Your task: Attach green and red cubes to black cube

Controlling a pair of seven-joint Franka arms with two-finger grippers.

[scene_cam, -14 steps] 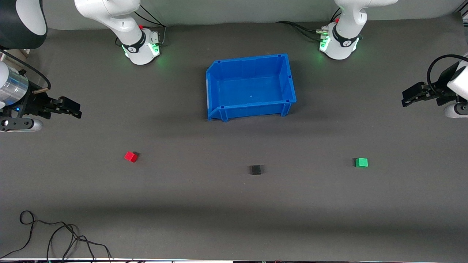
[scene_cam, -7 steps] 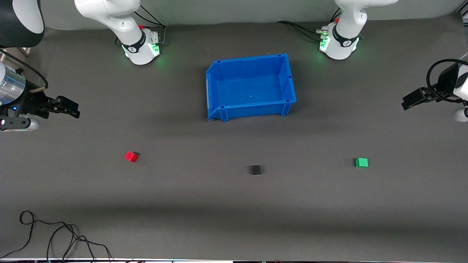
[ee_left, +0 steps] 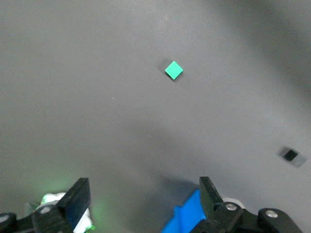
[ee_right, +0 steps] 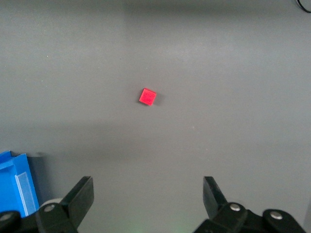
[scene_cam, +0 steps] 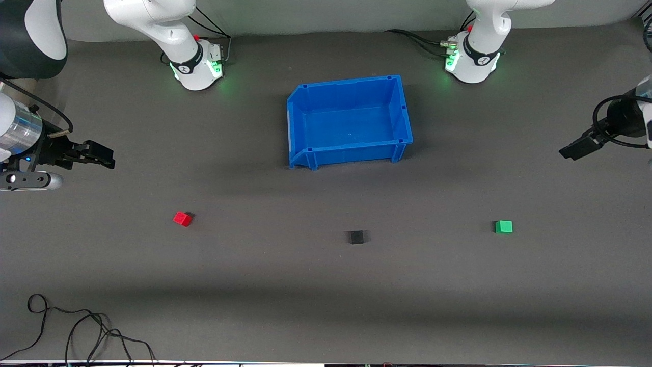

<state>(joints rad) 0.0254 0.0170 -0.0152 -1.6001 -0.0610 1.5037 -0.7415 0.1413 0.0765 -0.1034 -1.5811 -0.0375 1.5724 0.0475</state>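
Black cube sits square, unattached.

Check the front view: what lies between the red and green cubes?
Only the black cube, on the mat between red cube and green cube, touching neither.

Bare mat rings each cube (all well apart); only the blue bin stands farther off

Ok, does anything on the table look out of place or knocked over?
Nothing stands out. The small red cube, matte black cube and green cube sit flat and apart on the grey mat; the blue plastic bin stands upright.
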